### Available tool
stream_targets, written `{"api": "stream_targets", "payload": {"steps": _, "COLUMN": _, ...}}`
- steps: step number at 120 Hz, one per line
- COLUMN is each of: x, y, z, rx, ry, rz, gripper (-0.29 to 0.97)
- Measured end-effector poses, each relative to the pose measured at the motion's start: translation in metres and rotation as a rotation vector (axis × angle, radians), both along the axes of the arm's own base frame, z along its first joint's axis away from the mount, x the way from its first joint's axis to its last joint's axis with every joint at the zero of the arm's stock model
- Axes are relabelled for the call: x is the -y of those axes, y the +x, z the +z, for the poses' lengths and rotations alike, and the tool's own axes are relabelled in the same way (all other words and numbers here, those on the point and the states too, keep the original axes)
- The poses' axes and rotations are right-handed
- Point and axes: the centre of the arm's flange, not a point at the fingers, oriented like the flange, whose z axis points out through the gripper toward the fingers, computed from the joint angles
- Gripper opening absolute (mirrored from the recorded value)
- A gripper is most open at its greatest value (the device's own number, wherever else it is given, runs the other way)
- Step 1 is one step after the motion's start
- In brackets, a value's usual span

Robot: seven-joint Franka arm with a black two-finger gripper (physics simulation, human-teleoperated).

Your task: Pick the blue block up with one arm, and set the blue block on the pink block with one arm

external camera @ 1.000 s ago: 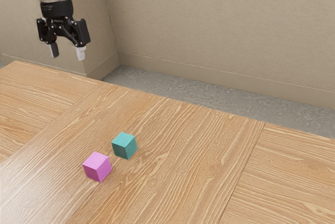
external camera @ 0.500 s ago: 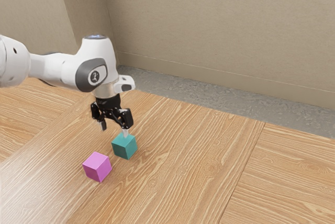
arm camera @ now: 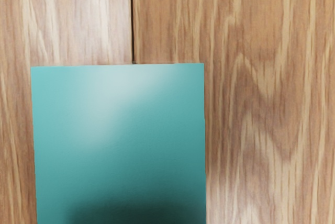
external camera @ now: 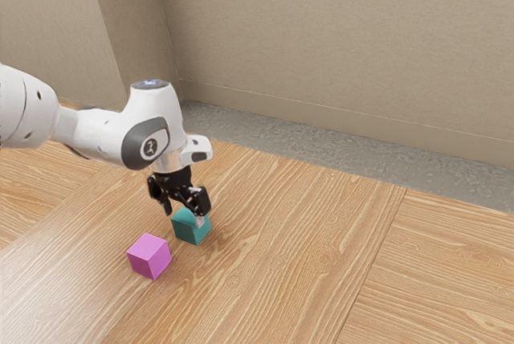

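Observation:
The blue block point(external camera: 193, 230), teal in colour, rests on the wooden table point(external camera: 305, 247). My gripper point(external camera: 186, 215) has come down over it and stands open, with one finger on each side of the block's top and a gap still showing. In the wrist view the blue block point(arm camera: 118, 140) lies flat right under my hand, and a dark shadow falls on its near edge. The pink block point(external camera: 149, 255) sits on the table a short way from the blue block, toward the exterior view's lower left, apart from it.
The table is made of wooden panels with seams point(external camera: 377, 255) between them. A grey floor strip point(external camera: 337, 147) and beige walls lie behind the table's far edge. My white arm point(external camera: 88, 131) reaches in from the exterior view's left.
My arm came down from high at the exterior view's upper left to the blue block. In the last half second the gripper sank until its fingers straddle the block. Neither block has moved.

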Motion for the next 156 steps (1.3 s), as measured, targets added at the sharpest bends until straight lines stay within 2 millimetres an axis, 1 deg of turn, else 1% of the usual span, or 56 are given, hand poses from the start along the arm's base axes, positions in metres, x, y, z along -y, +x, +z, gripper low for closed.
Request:
{"api": "stream_targets", "payload": {"steps": 12, "x": -0.002, "y": 0.002, "z": -0.003, "rx": 0.011, "ry": 0.000, "rz": 0.000, "gripper": 0.68}}
{"api": "stream_targets", "payload": {"steps": 30, "x": -0.003, "y": 0.010, "z": -0.017, "rx": 0.009, "ry": -0.002, "rz": -0.001, "gripper": 0.68}}
{"api": "stream_targets", "payload": {"steps": 42, "x": -0.006, "y": 0.015, "z": -0.022, "rx": 0.010, "ry": -0.002, "rz": 0.001, "gripper": 0.68}}
{"api": "stream_targets", "payload": {"steps": 56, "x": -0.009, "y": 0.019, "z": -0.022, "rx": 0.016, "ry": 0.000, "rz": 0.004, "gripper": 0.68}}
{"api": "stream_targets", "payload": {"steps": 66, "x": -0.013, "y": 0.028, "z": -0.035, "rx": 0.006, "ry": -0.001, "rz": 0.005, "gripper": 0.68}}
{"api": "stream_targets", "payload": {"steps": 73, "x": -0.014, "y": 0.031, "z": -0.042, "rx": -0.001, "ry": -0.002, "rz": 0.003, "gripper": 0.68}}
{"api": "stream_targets", "payload": {"steps": 90, "x": -0.016, "y": 0.032, "z": -0.046, "rx": -0.006, "ry": -0.002, "rz": -0.013, "gripper": 0.63}}
{"api": "stream_targets", "payload": {"steps": 100, "x": -0.017, "y": 0.031, "z": -0.046, "rx": -0.008, "ry": -0.002, "rz": -0.032, "gripper": 0.59}}
{"api": "stream_targets", "payload": {"steps": 117, "x": -0.017, "y": 0.030, "z": -0.047, "rx": -0.012, "ry": -0.006, "rz": -0.057, "gripper": 0.43}}
{"api": "stream_targets", "payload": {"steps": 131, "x": -0.024, "y": 0.030, "z": -0.047, "rx": -0.011, "ry": -0.004, "rz": -0.059, "gripper": 0.36}}
{"api": "stream_targets", "payload": {"steps": 142, "x": -0.026, "y": 0.031, "z": -0.046, "rx": -0.008, "ry": -0.003, "rz": -0.063, "gripper": 0.34}}
{"api": "stream_targets", "payload": {"steps": 148, "x": -0.026, "y": 0.032, "z": -0.037, "rx": 0.007, "ry": -0.001, "rz": -0.066, "gripper": 0.33}}
{"api": "stream_targets", "payload": {"steps": 156, "x": -0.026, "y": 0.033, "z": -0.008, "rx": 0.046, "ry": 0.004, "rz": -0.067, "gripper": 0.33}}
